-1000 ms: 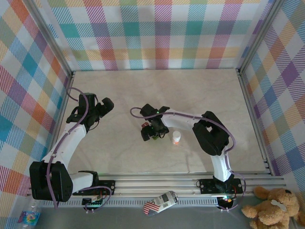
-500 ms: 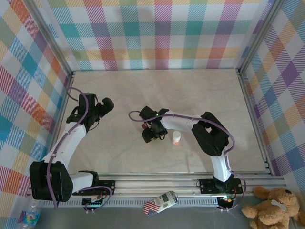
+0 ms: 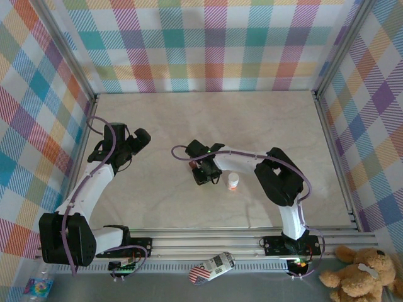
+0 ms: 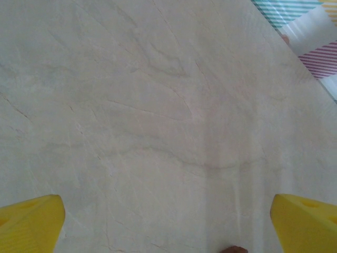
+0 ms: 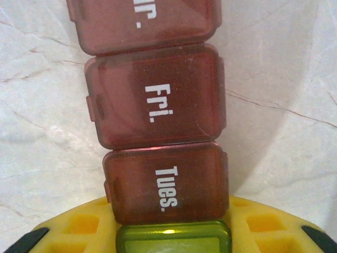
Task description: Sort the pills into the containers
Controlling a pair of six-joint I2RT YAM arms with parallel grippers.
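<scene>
Right gripper [image 3: 203, 172], wider a second ago, now tight on containers [image 5: 157, 97]

2 yellow fingers [image 4: 29, 224] sit wide apart at the lower corners above pale marbled counter [image 4: 158, 105]; striped wall [image 4: 318, 58] edges the upper right corner.

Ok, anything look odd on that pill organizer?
Yes: on the pill organizer the dark red lids run Tues., then Fri., so the days are out of sequence. Visible lids look shut, nothing spilled.

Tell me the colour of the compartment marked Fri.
The Fri. compartment is dark red, lettered white; right wrist view shows it best.
</scene>
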